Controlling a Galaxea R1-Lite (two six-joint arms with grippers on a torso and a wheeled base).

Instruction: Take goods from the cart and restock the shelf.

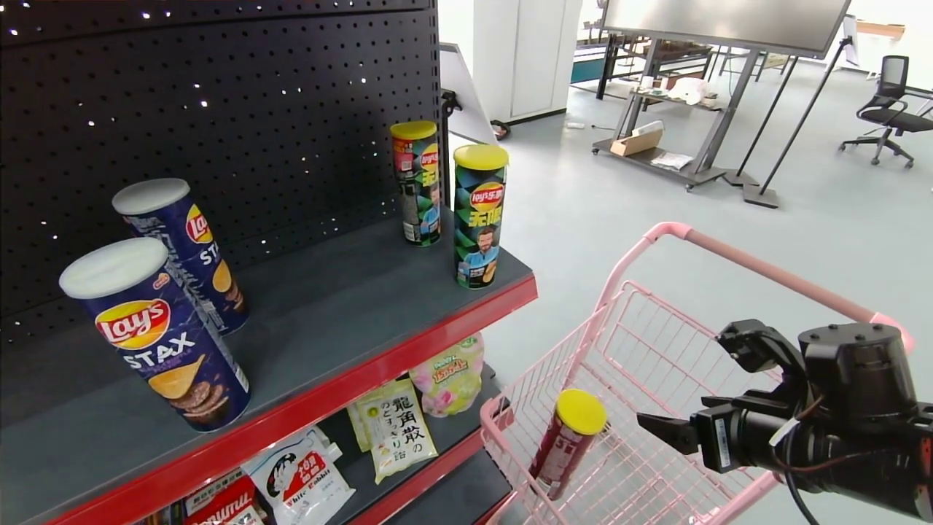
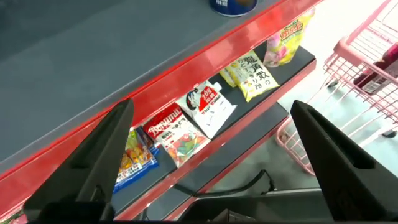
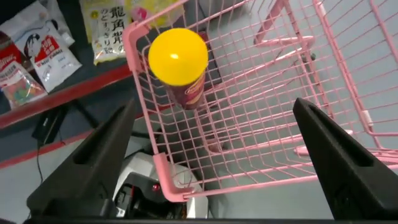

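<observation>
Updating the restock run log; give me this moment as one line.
right gripper: open, close to red can in pink cart | left gripper: open, in front of shelf | red can: not yet grasped

Mock shop aisle set up inside an open office or lab.

A dark shelf with a red front edge and a pegboard back carries chip cans. Snack bags lie on the lower shelf. A pink wire cart stands beside it with a red can inside. Past the shelf end the room reads as a workplace: a bare grey floor, a big screen on a stand, white cabinets, a swivel chair and a low rack holding a cardboard box and papers.
</observation>
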